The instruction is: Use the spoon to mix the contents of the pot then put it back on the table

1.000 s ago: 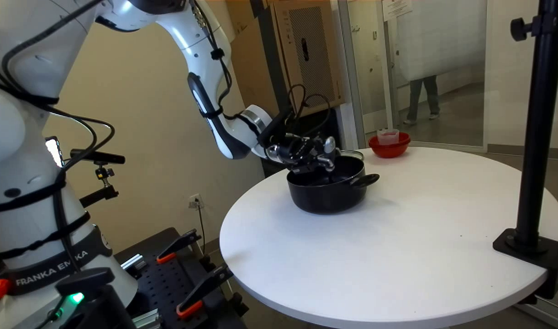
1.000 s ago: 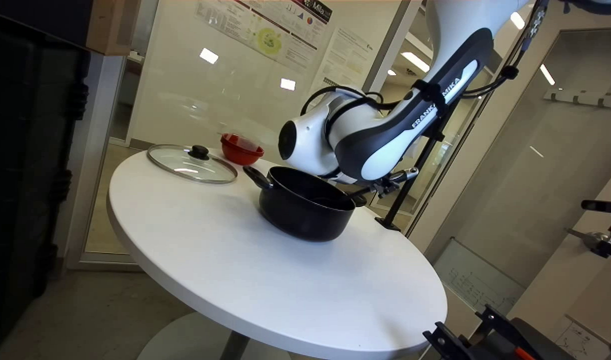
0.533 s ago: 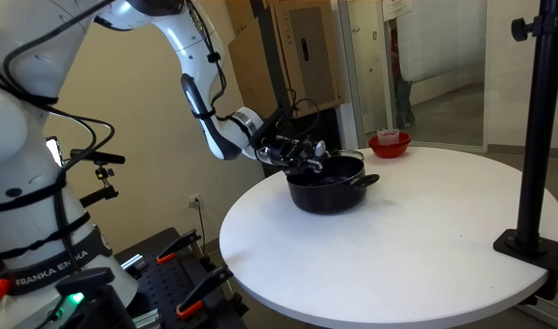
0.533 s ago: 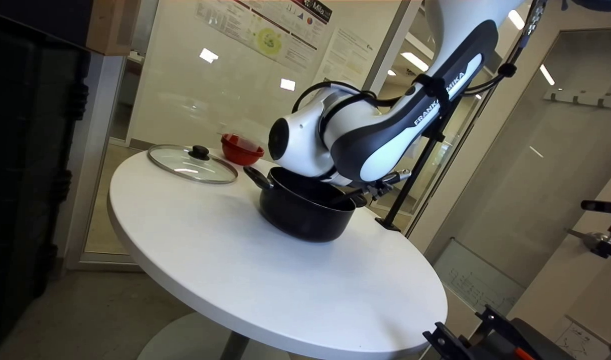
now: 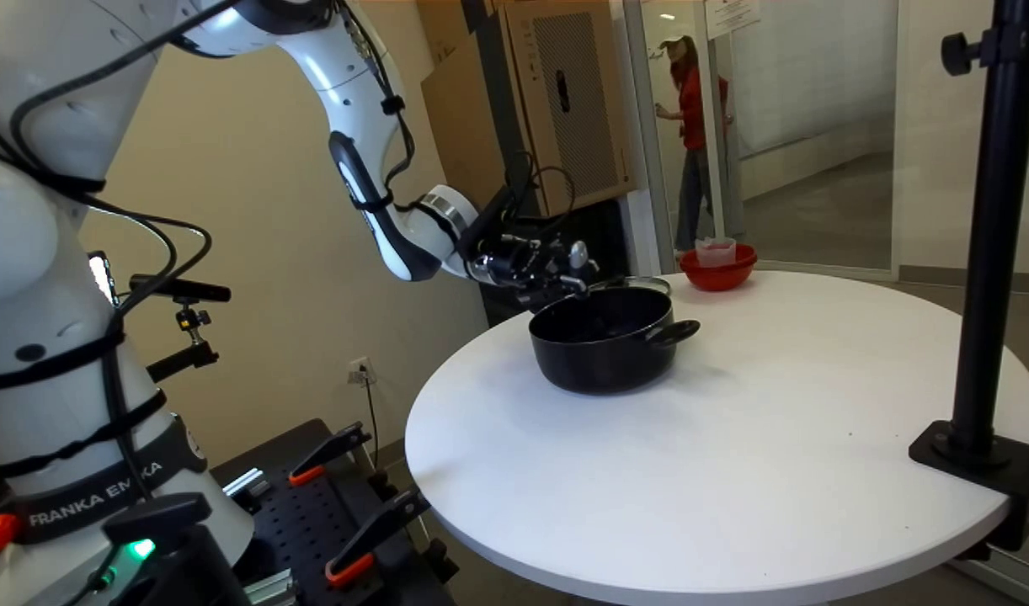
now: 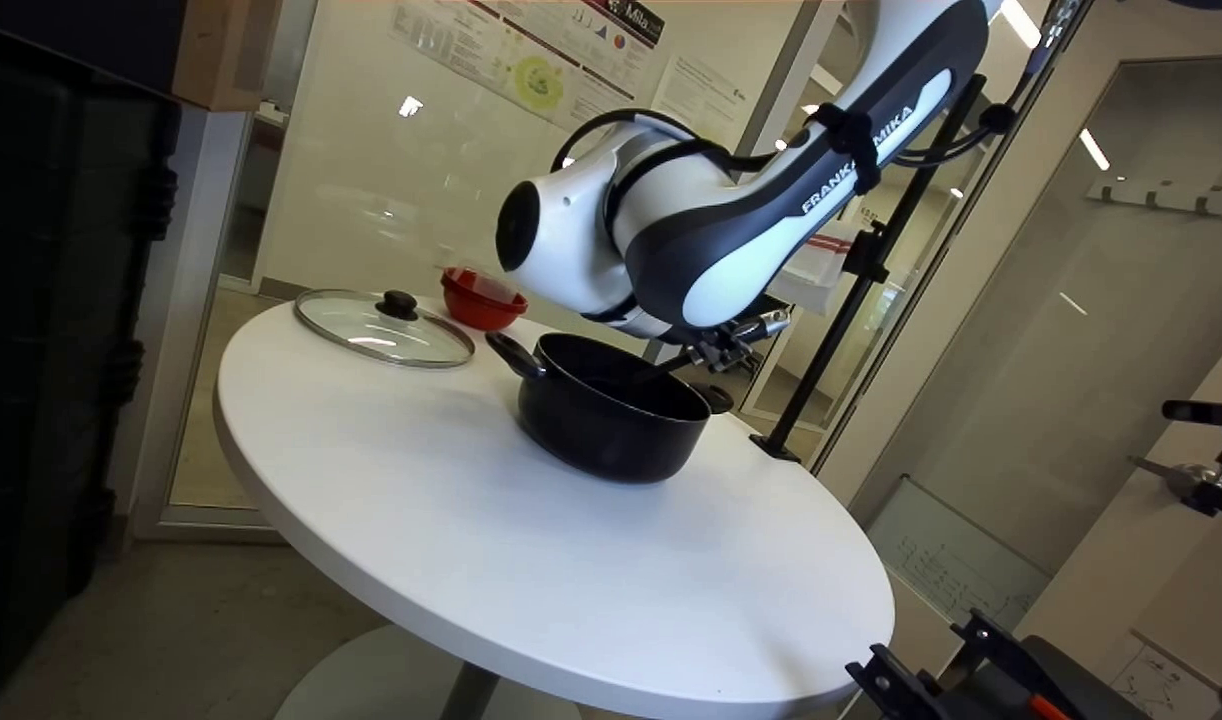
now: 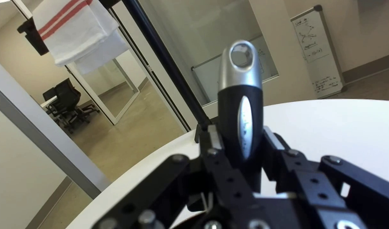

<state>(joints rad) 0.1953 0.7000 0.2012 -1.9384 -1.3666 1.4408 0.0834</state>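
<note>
The lower end of the spoon (image 7: 231,117) is lost against the black pot (image 6: 611,430).

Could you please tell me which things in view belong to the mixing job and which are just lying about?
Part of the job:
spoon, held between the fingers
pot, too dark inside to show what it holds
table, where the spoon is to go afterwards

Just lying about:
glass lid, on the table
red bowl, also on the table
translucent container, in the red bowl

The spoon (image 7: 240,95) in the black-and-grey gripper (image 7: 244,140) is black, its handle end and inlay silver. Below the gripper, the pot (image 6: 611,430) is black, the table (image 6: 531,570) white; beyond, a white towel (image 7: 80,38) bears red stripes.
</note>
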